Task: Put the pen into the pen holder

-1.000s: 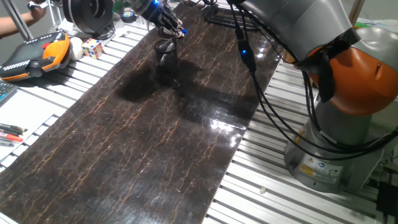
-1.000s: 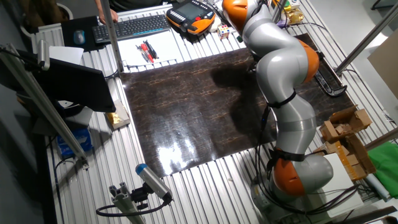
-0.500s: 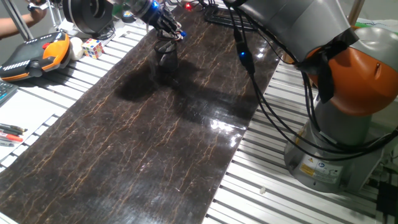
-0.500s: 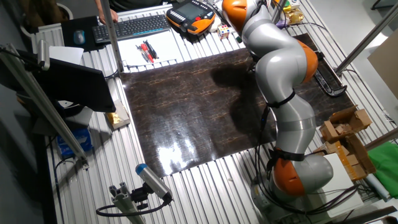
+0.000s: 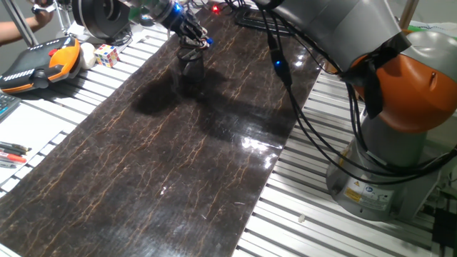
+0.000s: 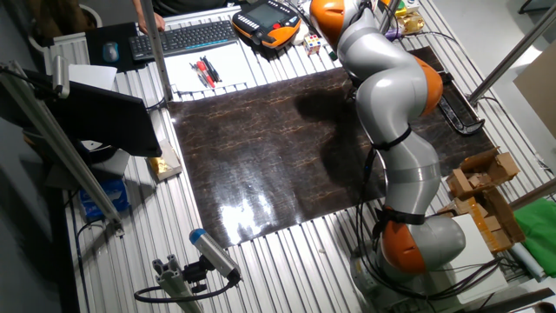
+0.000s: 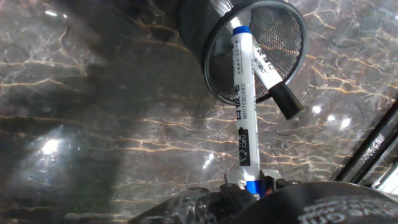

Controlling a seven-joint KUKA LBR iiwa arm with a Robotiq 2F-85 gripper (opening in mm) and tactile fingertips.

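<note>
The pen [image 7: 243,106] is a white-barrelled marker with blue ends. My gripper [image 7: 249,190] is shut on its near end, and its far end reaches in over the rim of the pen holder [image 7: 200,28], a black mesh cup. In the fixed view my gripper [image 5: 193,37] hangs just above the pen holder [image 5: 190,64] at the far end of the dark marble mat [image 5: 157,157]. In the other fixed view the arm [image 6: 387,78] hides both the holder and the pen.
A second marker with a black cap [image 7: 273,78] leans inside the holder. A big black spool [image 5: 100,16], a colour cube [image 5: 107,54] and an orange teach pendant [image 5: 39,63] lie left of the mat. Red and black pens [image 6: 204,71] lie on white paper. Cables [image 5: 285,71] hang from the arm.
My gripper with the pen has shifted slightly to the left and a little down over the holder. The holder has not moved.
</note>
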